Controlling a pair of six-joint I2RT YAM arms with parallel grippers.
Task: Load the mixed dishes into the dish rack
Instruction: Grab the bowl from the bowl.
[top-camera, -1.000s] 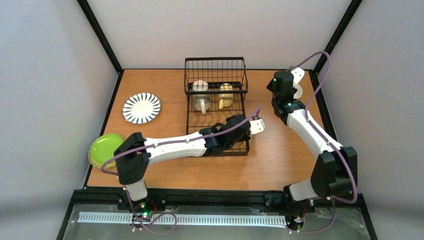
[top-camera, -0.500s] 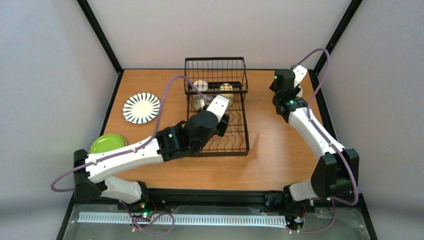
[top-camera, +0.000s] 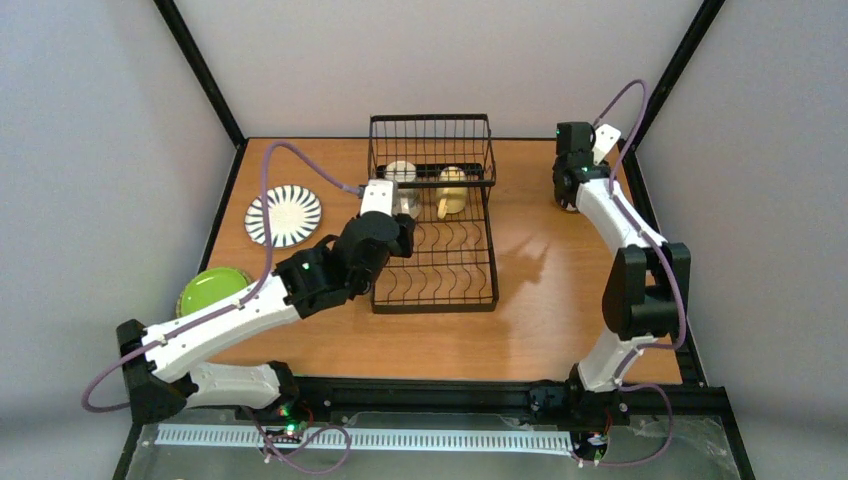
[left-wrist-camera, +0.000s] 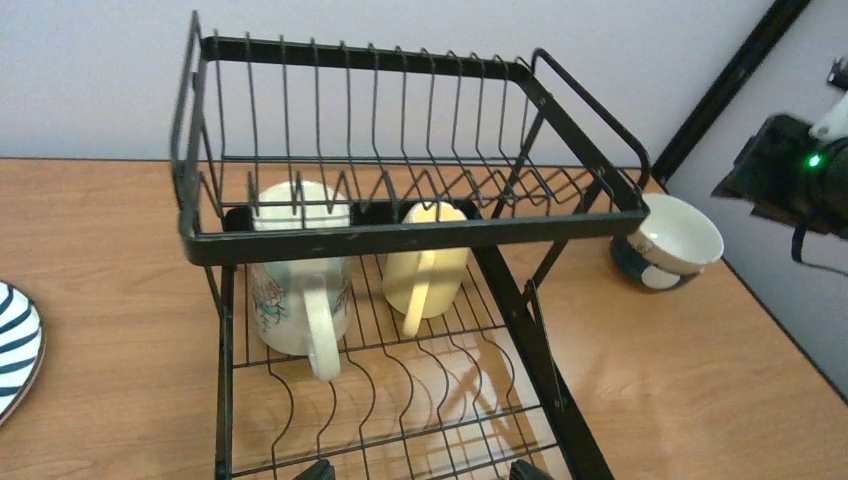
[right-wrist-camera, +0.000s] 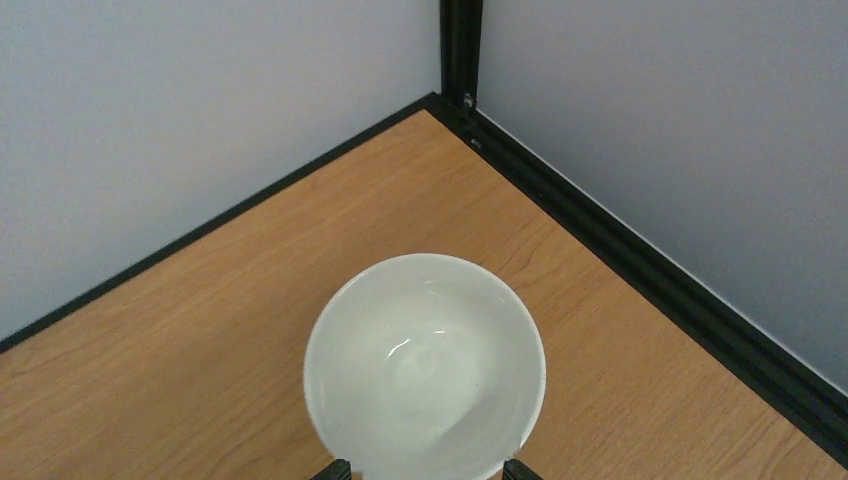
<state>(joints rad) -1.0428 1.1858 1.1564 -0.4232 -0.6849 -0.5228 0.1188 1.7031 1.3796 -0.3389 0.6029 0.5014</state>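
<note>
We swung our left claw (left-wrist-camera: 419, 471) back across the rack (left-wrist-camera: 400, 238); it gapes wide, facing two mugs (left-wrist-camera: 295, 300). Our right claw (right-wrist-camera: 425, 470) stands wide astride the bowl (right-wrist-camera: 425, 365) at the tabletop's (right-wrist-camera: 250, 280) far right corner.

Top view: bright, even, diffuse light from overhead; I see no hard-edged shadows. A soft grey shadow of the right arm (top-camera: 612, 217) falls on the table (top-camera: 560, 330), off toward its 9 o'clock. The walls go dimmer toward the 6 o'clock edge. The thin wires of the dish rack (top-camera: 435, 215) look slightly soft.

Left wrist view: rack crisp. A white glare patch shows on the wood through the wires at 6 o'clock. The right arm at 3 o'clock is a little blurred.

Right wrist view: the teal-and-white bowl (right-wrist-camera: 425, 365) is nearly washed out inside, with small glints; mild softness overall
</note>
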